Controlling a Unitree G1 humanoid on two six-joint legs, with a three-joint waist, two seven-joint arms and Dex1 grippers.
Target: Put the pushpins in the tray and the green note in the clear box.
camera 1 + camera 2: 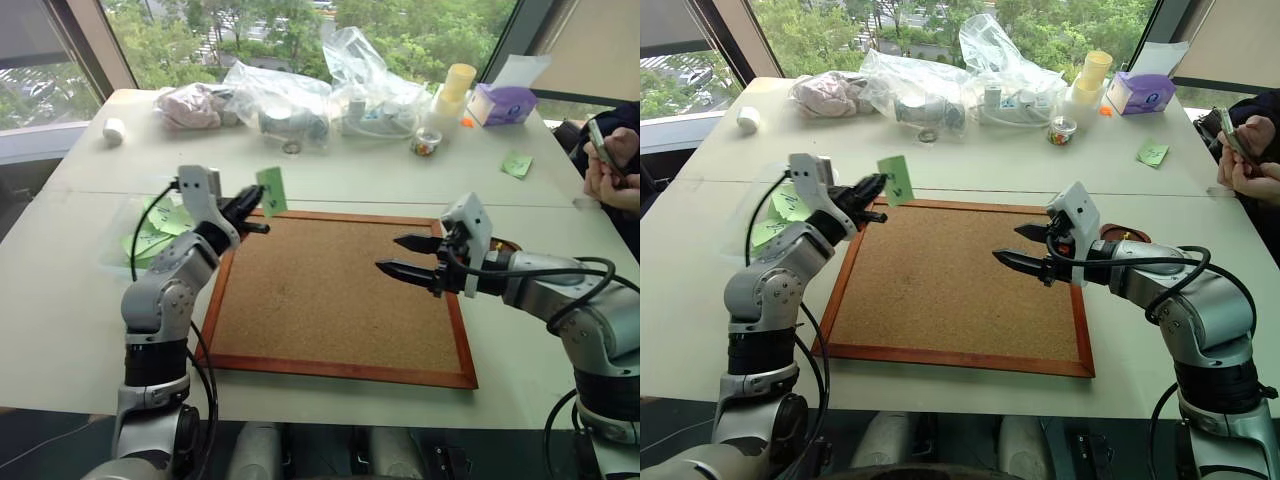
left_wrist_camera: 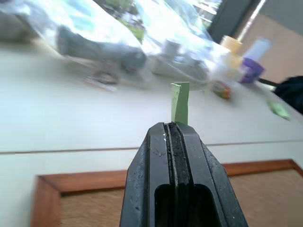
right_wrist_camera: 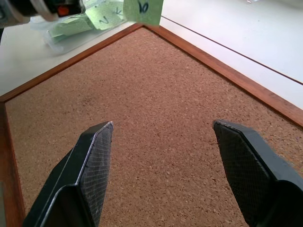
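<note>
Clear box (image 1: pixel 120 245): on the table just left of the cork board's left frame; several light-green notes lie inside it.
Tray (image 1: pixel 1132 239): reddish-brown, by the board's far right corner, mostly hidden behind the right gripper; its contents cannot be made out.
Pushpins: too small to make out anywhere.
Green note (image 1: pixel 271 190): raised above the board's far left corner, standing upright, pinched by its left edge; a dark handwritten mark shows on its face.
Left gripper (image 1: pixel 253 207): fingers pressed together on the green note, held above the board's far left corner beside the clear box.
Right gripper (image 1: pixel 399 254): fingers spread apart and empty, hovering over the right part of the board, pointing toward the left.
Cork board (image 1: pixel 330 300): wood-framed, its surface bare, with open room between the two grippers.
Table's far edge: clear plastic bags (image 1: pixel 285 100), a purple tissue box (image 1: pixel 503 103) and a stray green note (image 1: pixel 517 164).
</note>
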